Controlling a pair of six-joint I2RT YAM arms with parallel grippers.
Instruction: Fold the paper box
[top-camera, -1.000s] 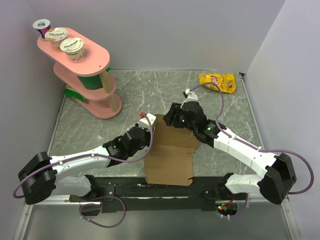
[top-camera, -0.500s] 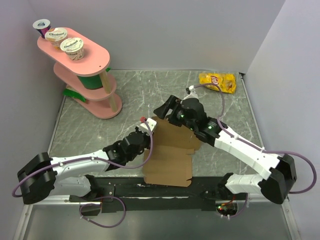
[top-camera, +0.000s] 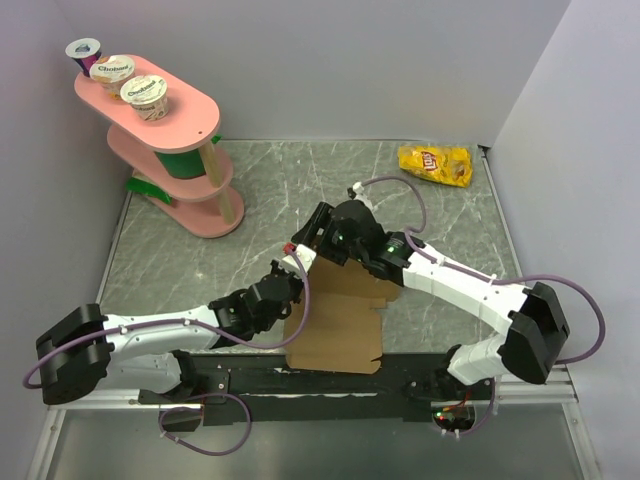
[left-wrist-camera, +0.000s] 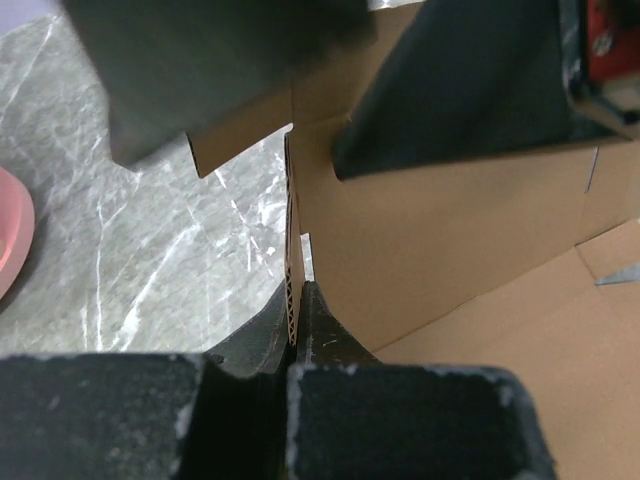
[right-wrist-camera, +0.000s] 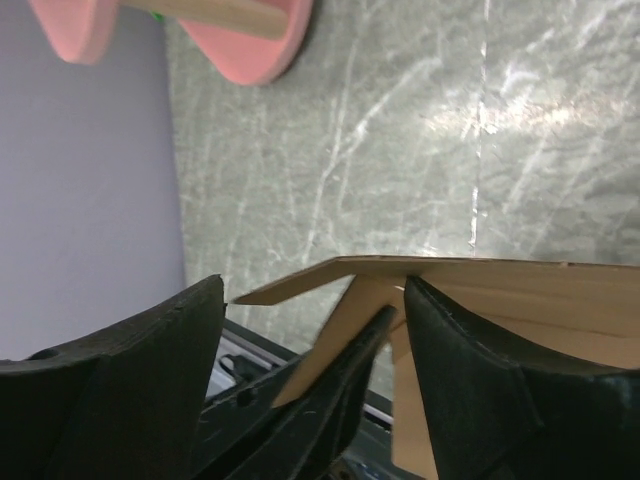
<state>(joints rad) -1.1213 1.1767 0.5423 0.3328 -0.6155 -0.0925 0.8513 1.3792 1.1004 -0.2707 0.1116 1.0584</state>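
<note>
Honestly, with my left gripper (left-wrist-camera: 296, 310) pinching a raised wall of the paper box (top-camera: 335, 325) on the table (top-camera: 270, 185) and my right gripper (right-wrist-camera: 315, 295) open around its far flap, I fear opposing pulls tearing the crease.

Bright, even overhead light; top view sharp.
Soft faint shadows under arms (top-camera: 170, 325); white glare patches on marble table (right-wrist-camera: 520, 110); left fingers (left-wrist-camera: 400, 420) dark, blurred up close in wrist view; right wrist foreground also soft.

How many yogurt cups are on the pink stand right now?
3, all on the top tier of the pink stand: far cup, middle cup, near cup. Lower tiers partly hidden; more may sit there.
</note>
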